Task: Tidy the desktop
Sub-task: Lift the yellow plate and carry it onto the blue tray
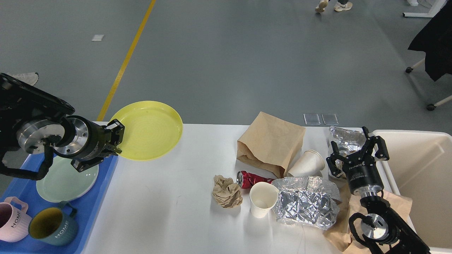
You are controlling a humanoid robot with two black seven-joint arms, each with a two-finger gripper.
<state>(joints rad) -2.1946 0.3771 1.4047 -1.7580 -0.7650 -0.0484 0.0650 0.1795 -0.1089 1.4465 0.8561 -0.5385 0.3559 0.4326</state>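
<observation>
My left gripper (116, 138) is shut on the left rim of a yellow plate (148, 129), holding it in the air above the far left part of the white desktop (166, 211). On the right, my right gripper (357, 152) stands open over crumpled foil (344, 138) near the desktop's right edge, with nothing held between its fingers. Litter lies on the desktop's right half: a brown paper bag (270, 143), a tipped paper cup (307, 163), an upright paper cup (263, 198), a red can (249, 178), a crumpled paper ball (226, 191) and a large foil sheet (305, 206).
A blue tray (90, 211) at the left holds a pale green plate (67, 178), a pink mug (12, 220) and a teal mug (51, 225). A cream bin (420, 176) stands at the right edge. Brown paper (399, 204) lies under my right arm.
</observation>
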